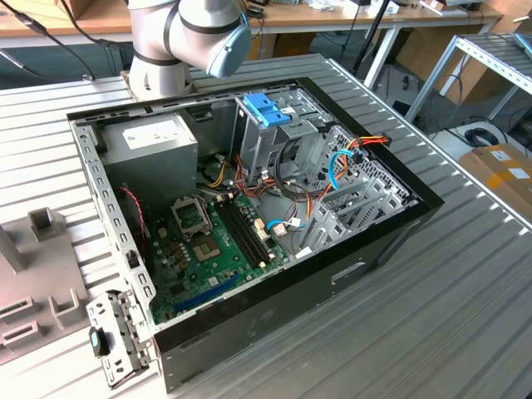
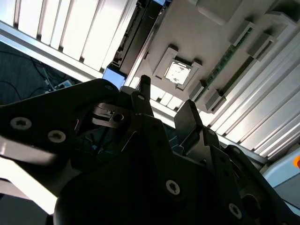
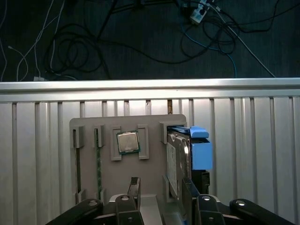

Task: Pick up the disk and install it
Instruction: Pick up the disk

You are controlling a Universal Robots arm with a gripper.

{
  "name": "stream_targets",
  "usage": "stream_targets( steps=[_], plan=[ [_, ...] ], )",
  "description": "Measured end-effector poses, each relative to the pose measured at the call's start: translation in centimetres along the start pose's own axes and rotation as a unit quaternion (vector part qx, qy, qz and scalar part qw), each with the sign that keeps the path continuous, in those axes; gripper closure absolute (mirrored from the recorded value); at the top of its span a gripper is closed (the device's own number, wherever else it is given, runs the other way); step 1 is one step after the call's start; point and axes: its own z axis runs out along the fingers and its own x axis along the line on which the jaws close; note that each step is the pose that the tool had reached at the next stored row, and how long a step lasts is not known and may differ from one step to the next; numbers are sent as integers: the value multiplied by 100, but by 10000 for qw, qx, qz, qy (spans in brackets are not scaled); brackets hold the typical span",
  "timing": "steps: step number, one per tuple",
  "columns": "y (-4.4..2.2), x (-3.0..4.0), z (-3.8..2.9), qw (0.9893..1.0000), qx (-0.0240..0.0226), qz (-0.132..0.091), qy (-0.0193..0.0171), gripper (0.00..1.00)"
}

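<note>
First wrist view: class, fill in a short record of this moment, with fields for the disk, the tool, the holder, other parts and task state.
disk: stands on edge in a slot of the holder, blue rail along one side
tool: open, empty, over the holder
holder: grey tray on the slatted table
other parts: chip in the middle pocket; memory stick in a slot
task state: disk not yet picked up

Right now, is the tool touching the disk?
Cannot tell. In the first wrist view one finger of the tool overlaps the end of the disk, hiding any contact or gap.
</note>
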Motion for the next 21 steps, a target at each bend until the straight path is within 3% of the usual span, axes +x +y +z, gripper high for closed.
stream_targets(
  steps=[21],
  plan=[
    [40, -15, 50, 10000, -1, 0, 0, 52]
  ],
)
